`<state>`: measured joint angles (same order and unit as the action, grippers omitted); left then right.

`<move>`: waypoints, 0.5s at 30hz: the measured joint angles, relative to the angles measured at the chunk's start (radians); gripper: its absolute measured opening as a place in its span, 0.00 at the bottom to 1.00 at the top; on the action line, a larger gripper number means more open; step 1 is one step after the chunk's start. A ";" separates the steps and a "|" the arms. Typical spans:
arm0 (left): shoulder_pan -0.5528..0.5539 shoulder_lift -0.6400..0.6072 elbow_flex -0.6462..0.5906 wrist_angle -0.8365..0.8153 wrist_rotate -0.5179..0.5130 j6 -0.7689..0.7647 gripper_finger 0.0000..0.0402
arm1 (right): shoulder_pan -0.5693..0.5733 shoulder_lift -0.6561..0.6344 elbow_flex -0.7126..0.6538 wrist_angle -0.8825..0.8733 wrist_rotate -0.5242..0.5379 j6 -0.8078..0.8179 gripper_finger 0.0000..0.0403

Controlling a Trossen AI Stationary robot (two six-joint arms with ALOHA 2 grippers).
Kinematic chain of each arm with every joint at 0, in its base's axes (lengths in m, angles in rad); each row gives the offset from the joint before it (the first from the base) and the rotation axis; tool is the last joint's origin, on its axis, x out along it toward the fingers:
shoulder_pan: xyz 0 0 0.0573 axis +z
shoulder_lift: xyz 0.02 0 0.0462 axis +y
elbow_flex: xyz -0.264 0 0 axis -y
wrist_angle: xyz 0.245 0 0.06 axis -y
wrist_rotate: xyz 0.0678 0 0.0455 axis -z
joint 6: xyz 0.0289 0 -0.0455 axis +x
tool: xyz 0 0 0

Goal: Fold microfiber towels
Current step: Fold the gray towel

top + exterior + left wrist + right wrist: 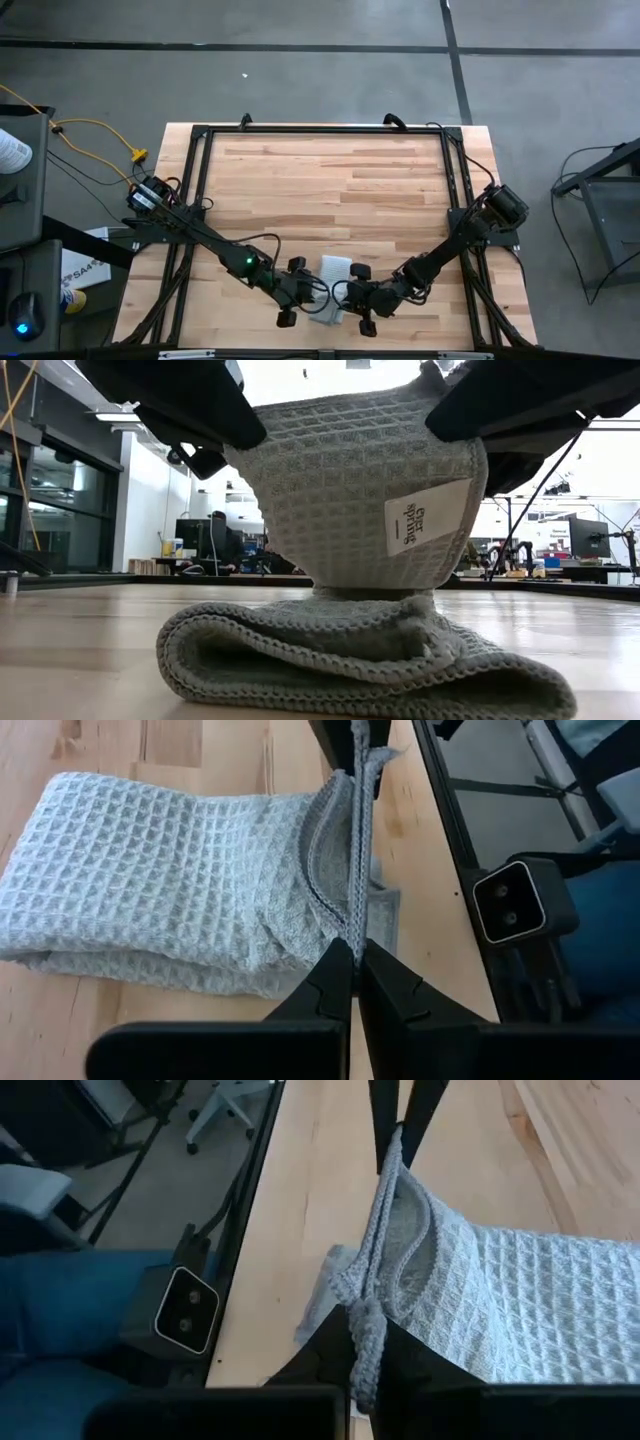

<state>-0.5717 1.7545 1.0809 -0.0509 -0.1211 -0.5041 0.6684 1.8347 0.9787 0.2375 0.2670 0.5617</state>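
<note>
The light grey-white waffle-textured microfiber towel [332, 272] lies near the table's near edge, between my two grippers. Its lower part [340, 660] rests on the table as a folded pile of several layers. Its near edge is raised, and a panel with a white label [425, 515] hangs down from it. My left gripper [312, 296] is shut on that raised edge from the table's left. My right gripper [348, 296] is shut on it from the right. Each wrist view shows the other gripper at the far end of the edge. My left gripper pinches the left end of the towel's raised hemmed edge [352, 935] between its two fingers; it looks like more than one layer. The fingers slant down, coming from the table's left. The edge runs taut to my right gripper [357, 745]. My right gripper pinches the right end of the same raised edge [368, 1312], bunched between its two fingers. The fingers slant down, coming from the table's right. The towel [520, 1300] hangs from the edge with its lower part on the table.
The dark metal frame rail [450, 850] and a small camera block [510, 900] run along the table's near edge, close beside the towel. Bare wooden table [330, 190] lies toward the far side. A person sits in the room behind [215, 535].
</note>
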 joint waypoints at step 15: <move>0.027 0.054 0.001 0.009 0.051 -0.025 0.00 | -0.021 0.032 0.000 -0.001 -0.069 0.101 0.01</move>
<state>-0.5446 1.8082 1.0817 -0.0424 -0.0700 -0.5289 0.6472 1.8670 0.9783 0.2366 0.1978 0.6627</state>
